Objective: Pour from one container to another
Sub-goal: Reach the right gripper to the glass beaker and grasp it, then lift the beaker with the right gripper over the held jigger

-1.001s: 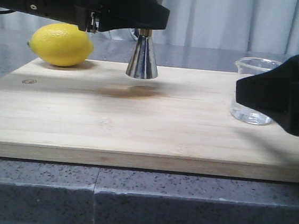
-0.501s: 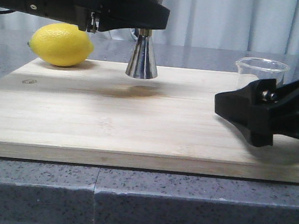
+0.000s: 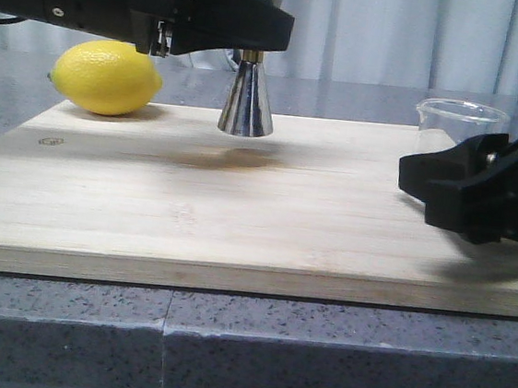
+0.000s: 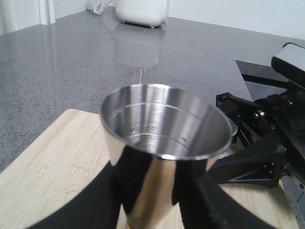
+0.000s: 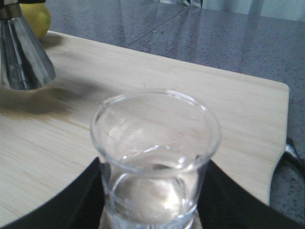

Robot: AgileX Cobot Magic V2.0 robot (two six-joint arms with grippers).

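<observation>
The steel jigger (image 3: 247, 103) hangs just above the wooden board (image 3: 238, 220), its shadow beneath it. My left gripper (image 3: 251, 47) is shut on its upper part. In the left wrist view the jigger's empty open cup (image 4: 164, 125) faces the camera between the black fingers (image 4: 102, 200). The clear glass beaker (image 3: 463, 123) stands at the board's right end with clear liquid in it. My right gripper (image 3: 426, 188) is shut on it; in the right wrist view the beaker (image 5: 155, 157) sits between both fingers (image 5: 76, 198), which touch its sides.
A yellow lemon (image 3: 106, 77) lies at the board's back left corner, close to the jigger. The board's front edge (image 3: 231, 279) runs along a grey speckled counter (image 3: 224, 348). A white appliance (image 4: 142, 10) stands far back on the counter.
My right gripper dropped and reached left around the beaker, then drew back to the right; the beaker's rim has shifted slightly right with it. The left gripper and jigger have stayed put.
</observation>
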